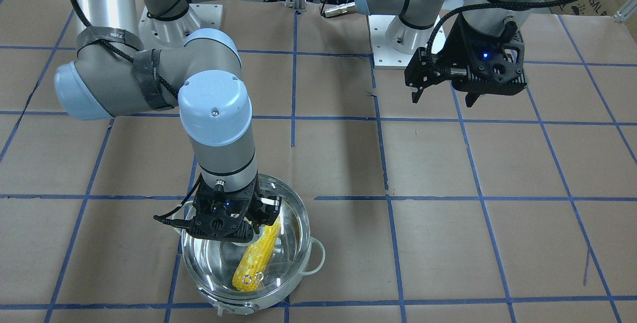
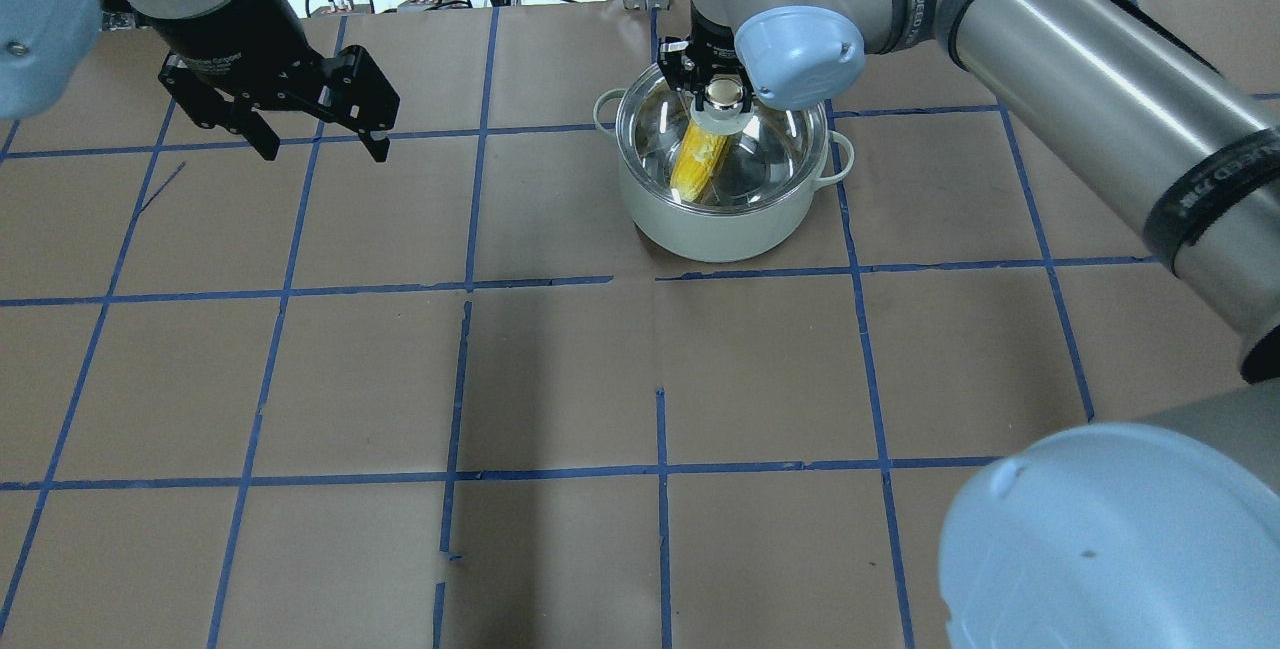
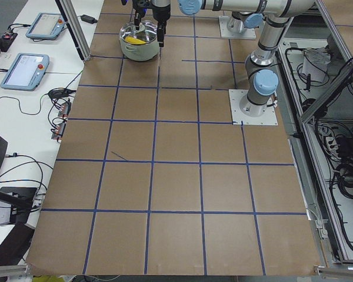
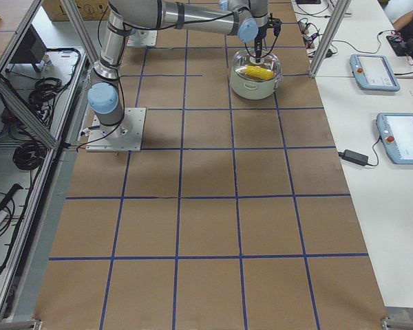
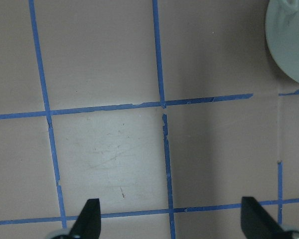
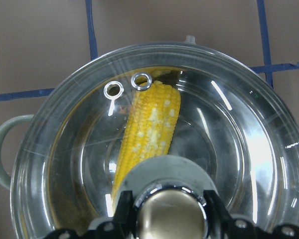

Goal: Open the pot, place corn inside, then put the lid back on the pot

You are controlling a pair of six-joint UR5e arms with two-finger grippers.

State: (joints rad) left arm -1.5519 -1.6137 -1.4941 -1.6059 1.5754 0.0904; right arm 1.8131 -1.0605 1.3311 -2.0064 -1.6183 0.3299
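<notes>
My right jaws clamp the knob (image 6: 167, 216) of the lid (image 6: 249, 149), seated on the pot (image 2: 700, 229) far on the worktop (image 2: 560, 379), corn (image 6: 149, 124) inside. My left jaws hang apart, well left.

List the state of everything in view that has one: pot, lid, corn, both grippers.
pot: upright, covered by the lid, corn inside.
lid: over the pot's mouth, looks seated, knob between the right gripper's fingers.
corn: lying inside the pot, under the lid.
right gripper: shut on the lid's knob.
left gripper: open, empty, off to the side of the pot.
</notes>
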